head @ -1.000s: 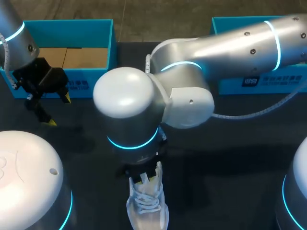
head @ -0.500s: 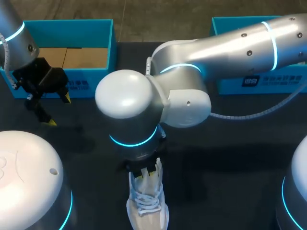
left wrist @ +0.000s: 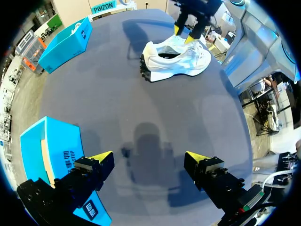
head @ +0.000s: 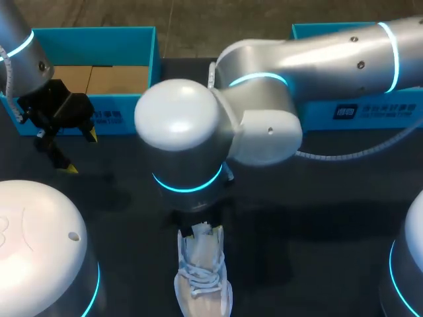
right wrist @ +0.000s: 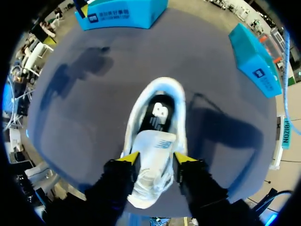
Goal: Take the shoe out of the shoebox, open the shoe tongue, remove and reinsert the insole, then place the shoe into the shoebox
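The right arm's wrist sits slightly farther toward the boxes than a second ago. In the head view it now covers the yellow tips that showed at the shoe before. The white lace-up shoe [head: 203,281] lies in the same place on the dark bench [head: 317,218], at its near edge and outside both boxes. Its white padded tongue [right wrist: 155,143] now shows just past the wrist's rim.

In the right wrist view, the right end effector [right wrist: 156,159] grips that tongue from both sides. The black insole [right wrist: 158,112] lies in the opening ahead of it.

The left arm has not moved. The left end effector [head: 79,152] hangs spread wide with nothing in it, just in front of the open turquoise shoebox [head: 99,39] and well apart from the shoe. A second turquoise box [head: 370,112] stands on the far right, partly behind the right arm.
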{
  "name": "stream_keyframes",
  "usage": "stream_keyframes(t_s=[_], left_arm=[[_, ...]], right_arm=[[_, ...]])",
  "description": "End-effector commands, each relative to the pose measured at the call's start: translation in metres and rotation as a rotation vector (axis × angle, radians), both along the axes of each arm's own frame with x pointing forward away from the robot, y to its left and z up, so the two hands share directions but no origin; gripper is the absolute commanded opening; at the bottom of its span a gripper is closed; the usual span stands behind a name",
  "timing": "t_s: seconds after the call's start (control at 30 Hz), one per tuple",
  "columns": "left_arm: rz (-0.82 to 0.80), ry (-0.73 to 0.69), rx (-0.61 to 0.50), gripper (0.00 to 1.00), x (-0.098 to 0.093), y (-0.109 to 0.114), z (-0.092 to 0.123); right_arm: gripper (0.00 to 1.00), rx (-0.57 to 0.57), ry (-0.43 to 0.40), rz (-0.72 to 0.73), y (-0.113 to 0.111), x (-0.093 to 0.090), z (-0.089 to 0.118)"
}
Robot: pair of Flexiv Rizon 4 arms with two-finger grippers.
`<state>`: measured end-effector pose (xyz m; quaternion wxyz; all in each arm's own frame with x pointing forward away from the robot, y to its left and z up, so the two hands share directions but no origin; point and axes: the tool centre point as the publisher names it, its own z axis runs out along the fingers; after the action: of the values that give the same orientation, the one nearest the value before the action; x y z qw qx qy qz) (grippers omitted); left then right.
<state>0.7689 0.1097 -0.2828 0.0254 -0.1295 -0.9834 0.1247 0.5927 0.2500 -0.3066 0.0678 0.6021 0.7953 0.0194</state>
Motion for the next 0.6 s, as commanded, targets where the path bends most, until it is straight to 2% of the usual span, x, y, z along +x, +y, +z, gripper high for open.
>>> stream_keyframes(t_s=[0.03,0.1,0.2,0.4,0.5,0.57,0.6], left_arm=[[-0.001,-0.002,0.002,1.0,-0.001,0.0,0.0],[-0.001,-0.002,0.002,1.0,-0.001,0.0,0.0],[-0.001,-0.002,0.002,1.0,-0.001,0.0,0.0],[-0.001,-0.002,0.002,1.0,-0.001,0.0,0.0],[-0.001,-0.002,0.002,1.0,-0.001,0.0,0.0],[-0.001,-0.002,0.002,1.0,-0.001,0.0,0.0],[-0.001,-0.002,0.002,1.0,-0.001,0.0,0.0]], right_arm=[[1.0,0.029,-0.015,0.041,0.003,0.003,0.018],[1.0,0.001,-0.011,0.08,0.002,0.007,0.02],[1.0,0.064,-0.047,0.208,0.0,0.014,0.024],[1.0,0.1,-0.095,0.428,0.001,0.018,0.033],[1.0,0.111,-0.08,0.602,0.004,0.018,0.038],[1.0,0.148,-0.003,0.76,0.001,0.02,0.039],[1.0,0.148,-0.003,0.76,0.001,0.02,0.039]])
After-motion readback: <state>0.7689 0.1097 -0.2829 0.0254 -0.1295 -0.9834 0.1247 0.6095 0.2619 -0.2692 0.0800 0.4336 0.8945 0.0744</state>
